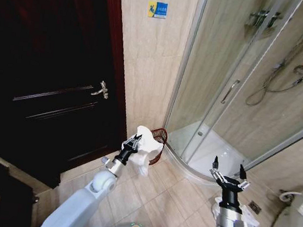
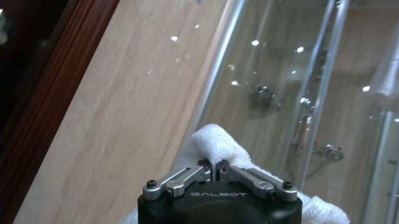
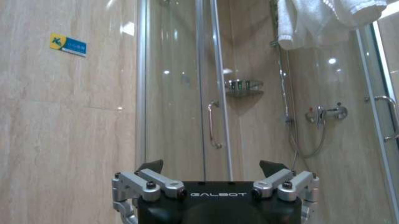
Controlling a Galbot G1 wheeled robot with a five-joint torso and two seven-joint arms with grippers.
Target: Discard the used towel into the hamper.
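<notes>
— Lettering anywhere?

— "GALBOT" on both wrist housings; the blue-and-yellow wall sticker [image 1: 157, 9] has print too small to read.

— And the left gripper [image 1: 135, 141]?

— Clenched on the white towel [image 1: 147, 141], which bunches just beyond its fingertips and hangs below them.

— Where's the hamper [image 1: 158, 146]?

— Just past the towel, on the floor by the shower enclosure [image 1: 242, 85]. Its contents are hidden, probably by the cloth.

— Right gripper [image 1: 228, 177]?

— Fingers spread, grasping nothing, raised well to the side of the towel.
</notes>
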